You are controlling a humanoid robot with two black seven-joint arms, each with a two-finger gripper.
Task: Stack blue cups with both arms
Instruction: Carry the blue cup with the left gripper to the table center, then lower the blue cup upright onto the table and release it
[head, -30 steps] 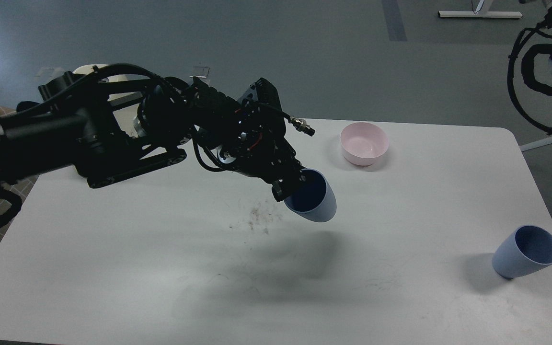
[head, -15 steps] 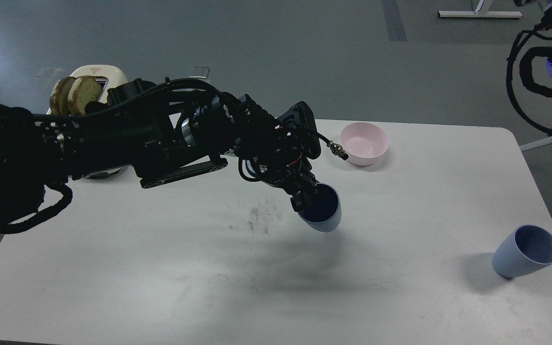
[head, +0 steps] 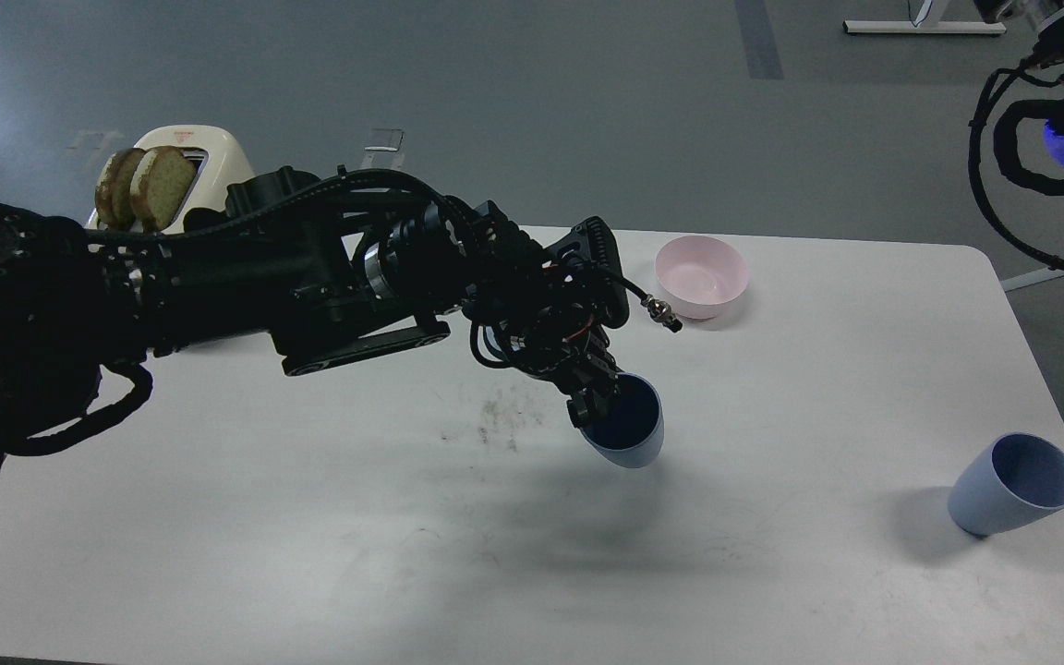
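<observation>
My left gripper point(head: 598, 399) is shut on the rim of a periwinkle-blue cup point(head: 629, 427) and holds it above the middle of the white table point(head: 310, 517), mouth up and slightly tilted. The second blue cup point(head: 1012, 485) stands on the table near the right edge, upright with its opening facing up and toward me. My right arm point(head: 1040, 139) shows at the top right, off the table; its gripper is out of view.
A pink bowl point(head: 702, 275) stands at the table's far side, just right of my left wrist. A white toaster point(head: 190, 162) with bread slices point(head: 146, 185) sits at the far left. A patch of dark crumbs point(head: 495, 420) lies near the middle.
My left arm has moved right and down with the blue cup, and the cup has turned more upright. The toaster has come further into view behind the arm.
</observation>
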